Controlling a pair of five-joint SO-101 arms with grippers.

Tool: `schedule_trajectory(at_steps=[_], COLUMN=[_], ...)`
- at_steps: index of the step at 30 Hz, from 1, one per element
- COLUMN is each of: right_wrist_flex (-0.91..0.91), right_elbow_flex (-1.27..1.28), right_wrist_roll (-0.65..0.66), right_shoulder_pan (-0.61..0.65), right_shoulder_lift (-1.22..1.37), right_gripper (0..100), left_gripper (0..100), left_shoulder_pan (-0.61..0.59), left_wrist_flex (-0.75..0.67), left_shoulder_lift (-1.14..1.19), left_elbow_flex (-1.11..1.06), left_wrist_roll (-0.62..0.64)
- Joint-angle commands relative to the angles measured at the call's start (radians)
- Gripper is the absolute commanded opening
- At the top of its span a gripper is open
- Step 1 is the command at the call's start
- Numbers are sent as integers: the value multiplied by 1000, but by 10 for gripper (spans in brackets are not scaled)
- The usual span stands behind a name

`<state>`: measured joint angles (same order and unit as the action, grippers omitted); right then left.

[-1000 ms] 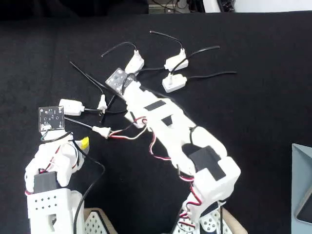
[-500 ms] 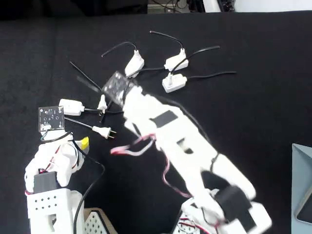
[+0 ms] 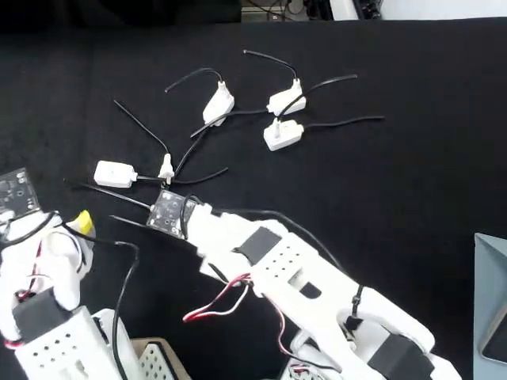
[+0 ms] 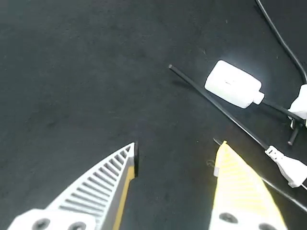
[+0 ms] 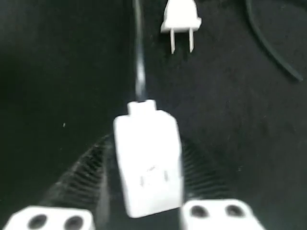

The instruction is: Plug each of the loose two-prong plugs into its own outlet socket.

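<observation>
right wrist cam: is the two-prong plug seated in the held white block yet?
No: the two-prong plug lies apart from the white block held in the right gripper, both prongs bare.

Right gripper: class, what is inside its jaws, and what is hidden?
A white outlet socket sits between the jaws of the right gripper, its black cord leading out past a loose plug. The socket's underside is covered.
</observation>
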<state>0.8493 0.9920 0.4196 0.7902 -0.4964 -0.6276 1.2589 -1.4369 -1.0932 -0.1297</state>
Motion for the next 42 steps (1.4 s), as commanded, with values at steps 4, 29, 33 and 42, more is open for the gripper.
schedule_trajectory(at_steps=[4,29,33,42], right_wrist_flex=[48,-86,51,293], right_elbow_flex=[-226,-1225,-1429,-1860], right_wrist_roll=[-137,-818,-898,-930], right_shoulder_pan=[-40,-100,-100,-100], right_shoulder_lift=[1,963,1112,1392], right_gripper=[306,226,216,135], left_gripper=[270,267,267,267], left_shoulder_pan=[-16,-143,-143,-117], left_wrist_flex=[12,-319,-328,-327], left_shoulder_lift=[-9,-9,-9,-9], left_elbow_flex=[5,-280,-285,-288], left_wrist_roll=[68,222,222,222])
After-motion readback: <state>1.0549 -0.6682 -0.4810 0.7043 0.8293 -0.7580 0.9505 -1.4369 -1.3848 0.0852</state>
